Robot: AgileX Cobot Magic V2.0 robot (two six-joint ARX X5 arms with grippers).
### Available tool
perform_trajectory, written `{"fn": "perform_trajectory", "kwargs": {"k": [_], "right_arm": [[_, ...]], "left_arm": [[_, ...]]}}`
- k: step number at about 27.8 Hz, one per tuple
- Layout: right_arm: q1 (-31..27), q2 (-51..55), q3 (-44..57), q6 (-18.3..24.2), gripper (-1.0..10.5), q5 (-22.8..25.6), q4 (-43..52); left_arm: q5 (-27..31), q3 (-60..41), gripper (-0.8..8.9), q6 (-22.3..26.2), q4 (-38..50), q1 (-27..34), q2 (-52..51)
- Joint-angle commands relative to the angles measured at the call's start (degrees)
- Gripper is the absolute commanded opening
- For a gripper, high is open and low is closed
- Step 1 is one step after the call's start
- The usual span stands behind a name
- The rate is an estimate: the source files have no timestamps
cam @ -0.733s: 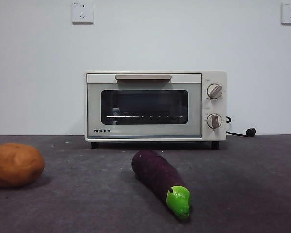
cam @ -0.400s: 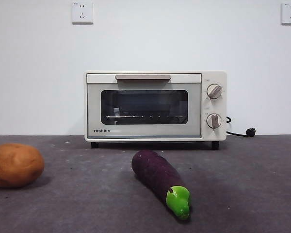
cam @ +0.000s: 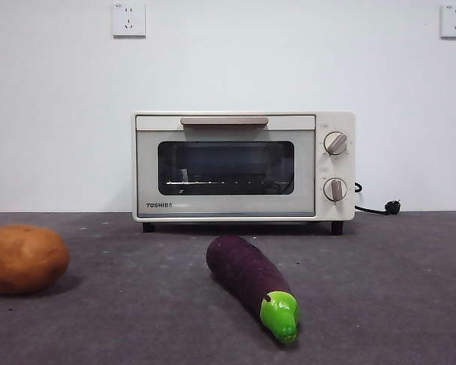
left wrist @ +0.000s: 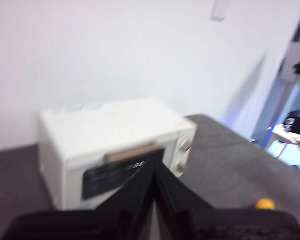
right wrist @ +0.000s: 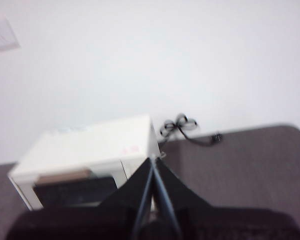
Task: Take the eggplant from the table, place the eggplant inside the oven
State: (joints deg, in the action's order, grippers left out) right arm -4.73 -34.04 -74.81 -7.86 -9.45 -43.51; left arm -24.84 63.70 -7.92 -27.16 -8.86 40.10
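Note:
The dark purple eggplant (cam: 250, 283) lies on the grey table (cam: 380, 289) in front of the oven, its green cap toward the camera. Behind it stands the cream TOSHIBA oven (cam: 243, 166) with its door closed. From high up, the left wrist view looks down on the oven (left wrist: 110, 145), with my left gripper (left wrist: 154, 165) shut and holding nothing. In the right wrist view my right gripper (right wrist: 152, 164) is also shut and empty, above the oven (right wrist: 90, 155). Neither arm appears in the front view, and neither wrist view shows the eggplant.
A round orange-brown potato (cam: 23, 258) sits at the table's left. The oven's black power cord (cam: 376, 207) trails to the right along the back wall. Two wall sockets (cam: 129, 19) hang above.

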Motion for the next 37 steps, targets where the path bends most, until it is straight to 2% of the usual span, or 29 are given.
{"fn": "perform_trajectory", "kwargs": {"k": [1, 6, 10, 17, 22, 29, 33, 34, 37], "right_arm": [[0.5, -2.8, -6.4, 0.5, -0.1, -0.5, -1.9], [1.0, -8.8, -18.3, 0.6, -0.1, -2.4, -7.2], [1.1, -13.2, -27.6, 0.5, -0.1, -3.2, -10.1], [1.1, -20.0, -42.6, 0.4, -0.1, -4.3, -15.8], [1.1, -22.0, -47.1, 0.4, -0.1, -4.3, -19.3], [1.1, -22.0, -47.3, 0.4, -0.1, -4.3, -20.9], [1.1, -22.1, -47.3, 0.6, 0.1, -6.3, -20.7], [1.1, -22.1, -47.3, 0.6, 0.5, -7.4, -20.3], [1.1, -22.1, -47.3, 0.5, 3.1, -10.8, -18.9]], "left_arm": [[-0.8, 7.3, -0.05, 1.4, -2.5, -1.7, 3.3], [-0.7, 19.4, -0.05, 4.6, -6.6, -4.7, 9.3], [-0.7, 26.5, -0.05, 5.4, -8.6, -6.3, 12.6], [-0.7, 33.1, -0.05, 5.6, -9.5, -7.3, 15.9], [-1.0, 33.6, -0.05, 5.6, -10.1, -7.3, 16.8], [-1.1, 33.6, -0.05, 5.6, -10.5, -7.4, 17.3], [-1.1, 33.6, -0.05, 5.6, -10.5, -7.4, 17.3], [-1.1, 33.6, -0.05, 5.6, -10.5, -7.4, 17.3], [-1.1, 33.6, -0.05, 5.7, -10.5, -7.4, 17.3]]}}
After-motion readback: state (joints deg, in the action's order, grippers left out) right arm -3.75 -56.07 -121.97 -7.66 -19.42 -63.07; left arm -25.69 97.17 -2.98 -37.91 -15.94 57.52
